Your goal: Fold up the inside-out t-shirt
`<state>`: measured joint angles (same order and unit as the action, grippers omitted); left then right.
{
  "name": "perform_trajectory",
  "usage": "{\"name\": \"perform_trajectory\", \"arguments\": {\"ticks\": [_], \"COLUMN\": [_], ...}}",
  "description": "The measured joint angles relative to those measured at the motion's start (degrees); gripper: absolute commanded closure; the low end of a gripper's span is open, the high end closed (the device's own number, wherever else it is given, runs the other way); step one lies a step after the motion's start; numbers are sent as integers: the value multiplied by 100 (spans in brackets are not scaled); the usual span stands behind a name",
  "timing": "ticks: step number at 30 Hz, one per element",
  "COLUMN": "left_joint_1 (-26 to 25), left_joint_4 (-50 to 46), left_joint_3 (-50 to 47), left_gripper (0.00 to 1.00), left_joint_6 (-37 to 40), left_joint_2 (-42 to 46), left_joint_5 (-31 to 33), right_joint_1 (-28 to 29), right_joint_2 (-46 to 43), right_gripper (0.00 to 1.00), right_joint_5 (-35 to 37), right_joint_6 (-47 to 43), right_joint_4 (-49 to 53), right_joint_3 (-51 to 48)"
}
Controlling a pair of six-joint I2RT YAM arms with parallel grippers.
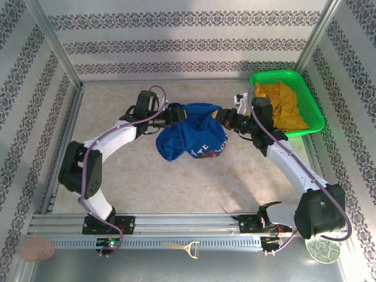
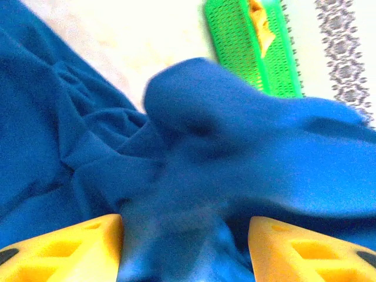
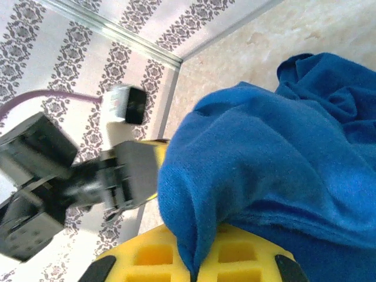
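The right arm holds the royal-blue cloth t-shirt (image 1: 189, 136) bunched up, mid-table, between the two arms.
White print near the shirt's lower edge, only partly legible; no other legible text. Left gripper (image 1: 171, 118): yellow fingers (image 2: 76, 247) part-spread around a thick wad of blue cloth. Right gripper (image 1: 220, 116): jaws nearly together, a fold of cloth pinched between them. Green plastic mesh basket (image 1: 313, 104) sits far right, just behind the right arm, with a mustard-yellow garment (image 1: 283, 104) in it. Yellow-handled flat metal tool (image 1: 183, 247) lies on the near rail, well apart from the shirt. Cloth blocks most of both wrist views.
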<state>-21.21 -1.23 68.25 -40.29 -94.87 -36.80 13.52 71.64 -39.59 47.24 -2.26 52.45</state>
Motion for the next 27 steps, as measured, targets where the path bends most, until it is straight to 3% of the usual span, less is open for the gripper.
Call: {"name": "perform_trajectory", "arguments": {"ticks": [4,7,13,23,25,27], "left_joint_1": [-96,-400,-1069,-1108,-1110,-1110], "left_joint_4": [-249,-549,-1493,-2876,-2907,-2887], "left_joint_3": [111,466,1419,2922,3073,3115], "left_gripper": [35,35,35,34,45,81], "left_joint_6": [-28,-48,-15,111,114,120], "left_joint_2": [577,514,-361,-2107,-2330,-2494], "left_joint_5": [264,592,1364,1928,1847,1670], "right_joint_1": [-28,-28,-28,-24,-26,-28], "right_joint_2": [0,11,48,48,48,48], "right_gripper": [100,100,100,100,100,100], "right_joint_5": [-55,-87,-160,-188,-186,-184], "right_joint_6": [87,105,107,160,192,203], "right_joint_4": [-109,-146,-149,-146,-144,-144], "right_joint_3": [-15,-15,-13,-11,-11,-11]}}
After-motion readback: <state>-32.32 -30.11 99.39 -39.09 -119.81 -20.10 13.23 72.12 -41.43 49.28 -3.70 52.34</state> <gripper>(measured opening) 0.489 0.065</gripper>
